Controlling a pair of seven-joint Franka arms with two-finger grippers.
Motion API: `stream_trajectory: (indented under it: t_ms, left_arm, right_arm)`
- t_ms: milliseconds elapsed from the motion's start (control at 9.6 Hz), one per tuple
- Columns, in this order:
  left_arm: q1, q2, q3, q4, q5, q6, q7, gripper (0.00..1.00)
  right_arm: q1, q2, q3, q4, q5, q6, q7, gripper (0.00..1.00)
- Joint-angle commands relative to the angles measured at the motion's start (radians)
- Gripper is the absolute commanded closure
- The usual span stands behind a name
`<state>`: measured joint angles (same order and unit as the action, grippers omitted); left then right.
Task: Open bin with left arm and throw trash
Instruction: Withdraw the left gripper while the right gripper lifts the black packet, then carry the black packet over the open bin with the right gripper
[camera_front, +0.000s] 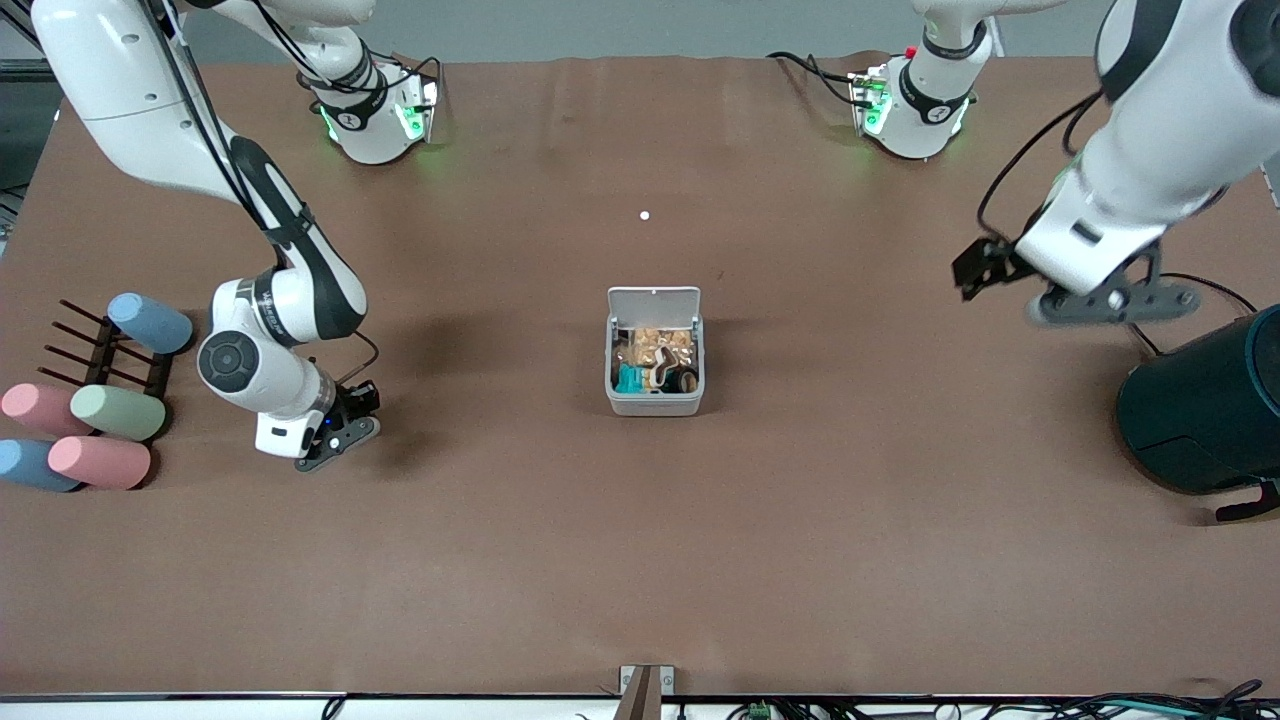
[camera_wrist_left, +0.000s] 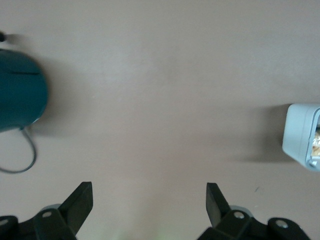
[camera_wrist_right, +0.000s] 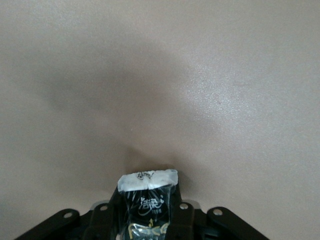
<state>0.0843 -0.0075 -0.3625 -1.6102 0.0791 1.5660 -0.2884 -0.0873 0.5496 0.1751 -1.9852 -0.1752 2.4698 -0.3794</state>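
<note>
While I watch from the remote console, this is what I read off the cameras:
Bin: the bin (camera_front: 654, 352) is the dark teal cylinder at the left arm's end of the table; an open white box sits mid-table, small things lying inside.
Left gripper: the left gripper (camera_front: 1062, 292) hangs in the air toward the left arm's end of the table from the white box, beside the dark teal bin (camera_front: 1205, 405); I see its fingers (camera_wrist_left: 77, 205) spread wide with nothing between them.
Right gripper: the right gripper (camera_front: 335, 440) is low over the table toward the right arm's end from the white box, near the pastel cylinders (camera_front: 100, 420), pinching a black wrapper (camera_wrist_right: 148, 207) with a white end.
</note>
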Motion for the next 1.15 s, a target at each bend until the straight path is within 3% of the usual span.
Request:
stream_trajectory:
  t_ms: [0,208,417,521,625,833,1042]
  left_arm:
    - [0.041,-0.107,0.013,-0.04,-0.042,-0.033,0.028,0.0]
    - [0.04,-0.108,0.087,-0.002,-0.099,-0.041,0.104,0.0]
    - [-0.107,-0.108,0.283,0.006,-0.117,-0.041,0.175,0.0]
    - [-0.11,-0.098,0.295,0.027,-0.114,-0.041,0.175,0.0]
    - [-0.113,-0.073,0.301,0.071,-0.104,-0.041,0.17,0.0]
    - [-0.117,-0.005,0.304,0.154,-0.07,-0.05,0.172,0.0]
    - [-0.123,0.024,0.303,0.171,-0.047,-0.05,0.175,0.0]
  right_arm:
    - [-0.014,-0.031,0.04,-0.003,0.006,-0.038,0.049,0.64]
    - [-0.009,-0.042,0.121,0.038,0.067,-0.042,0.185,0.64]
    - [0.015,-0.037,0.226,0.09,0.071,-0.042,0.465,0.65]
    - [0.035,-0.037,0.277,0.127,0.072,-0.042,0.588,0.65]
    - [0.082,-0.036,0.288,0.167,0.072,-0.042,0.728,0.66]
    - [0.202,-0.033,0.287,0.254,0.071,-0.049,0.973,0.66]
    - [0.286,-0.014,0.287,0.31,0.071,-0.054,1.135,0.66]
